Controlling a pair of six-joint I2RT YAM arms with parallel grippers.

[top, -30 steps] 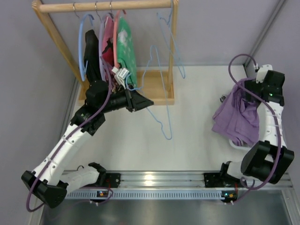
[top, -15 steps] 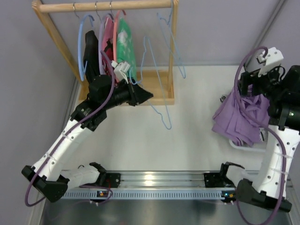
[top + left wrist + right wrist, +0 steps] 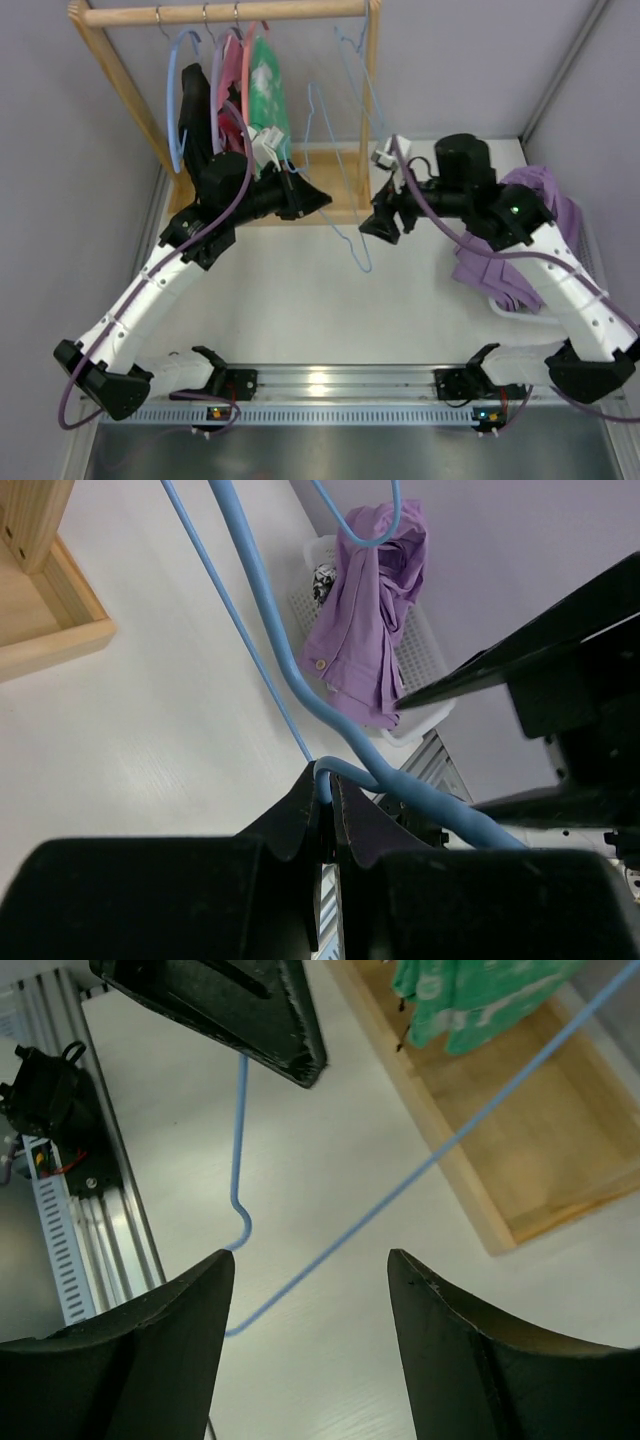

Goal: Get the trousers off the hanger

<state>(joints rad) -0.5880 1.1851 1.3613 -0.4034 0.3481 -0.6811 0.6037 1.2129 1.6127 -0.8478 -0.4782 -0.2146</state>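
Far left of the top view there's the wooden rack (image 3: pixel 135 95) with a black garment (image 3: pixel 195 100), a pink hanger (image 3: pixel 245 60) and a green printed garment (image 3: pixel 268 90) hanging off its bar. Just right of that, the left gripper (image 3: pixel 318 202) sits over the rack's base. In the left wrist shot its fingers (image 3: pixel 290 815) are pressed together, pinching the thin blue wire of the hanger (image 3: pixel 258 585). The rest of the hanger dangles from that grip, with its bottom loop over the bare table (image 3: pixel 300 300) near the middle of the frame.

Next over, the right gripper (image 3: pixel 378 224) hovers close beside the hanger, not touching it. The right wrist view shows its fingers (image 3: pixel 150 1360) spread wide, nothing between them, and the wire runs across the table beyond.

Way over on the right edge, the trousers (image 3: pixel 500 265) are off the hanger and well apart from it. They're bunched up in a purple heap over a white basket (image 3: pixel 515 312), partly hidden behind the right arm.
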